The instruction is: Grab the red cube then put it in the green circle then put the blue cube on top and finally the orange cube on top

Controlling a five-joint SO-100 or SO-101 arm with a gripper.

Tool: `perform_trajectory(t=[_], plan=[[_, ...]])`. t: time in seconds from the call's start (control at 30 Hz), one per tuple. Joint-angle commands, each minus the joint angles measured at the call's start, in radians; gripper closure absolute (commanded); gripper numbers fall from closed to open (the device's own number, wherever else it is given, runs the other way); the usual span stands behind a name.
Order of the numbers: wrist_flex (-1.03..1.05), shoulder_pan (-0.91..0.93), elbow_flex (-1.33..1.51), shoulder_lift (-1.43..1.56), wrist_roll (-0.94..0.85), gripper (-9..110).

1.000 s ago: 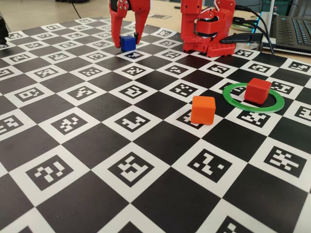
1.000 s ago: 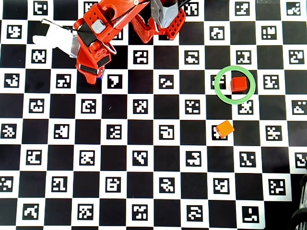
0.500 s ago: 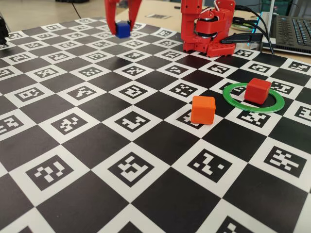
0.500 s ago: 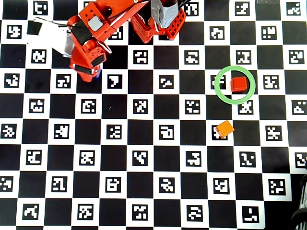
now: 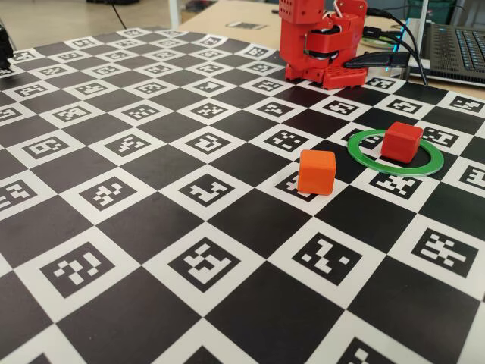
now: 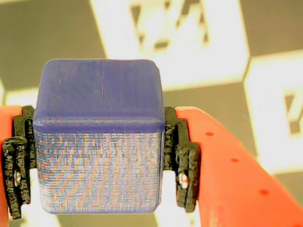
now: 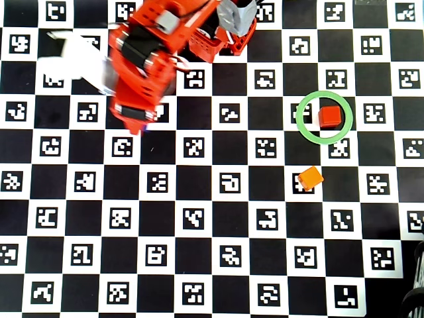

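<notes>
One blue cube [image 6: 99,137] in tool [image 6: 99,161]

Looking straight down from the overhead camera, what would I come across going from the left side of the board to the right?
In the overhead view: the red robot arm at upper left → the orange cube → the red cube, sitting inside the green circle. The ring spans both cubes' positions, so its own place in the order is unclear.

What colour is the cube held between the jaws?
Deep blue; the cube shows best in the wrist view.
</notes>
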Motion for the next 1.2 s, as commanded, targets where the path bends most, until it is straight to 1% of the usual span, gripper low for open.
perform_trajectory(t=[0.0,0.13,0.27,0.37,0.5,0.83,1.17], plan=[[-0.014,-0.216,-0.043,0.037,0.258,97],[-0.046,-0.463,-0.017,0.034,0.483,98],[-0.089,-0.66,0.0,0.02,0.658,99],[-0.098,-0.779,-0.009,-0.003,0.729,99],[-0.098,-0.9,-0.023,-0.038,0.756,99],[-0.126,-1.098,-0.048,-0.181,0.822,100],[-0.183,-1.19,-0.091,-0.285,0.844,99]])
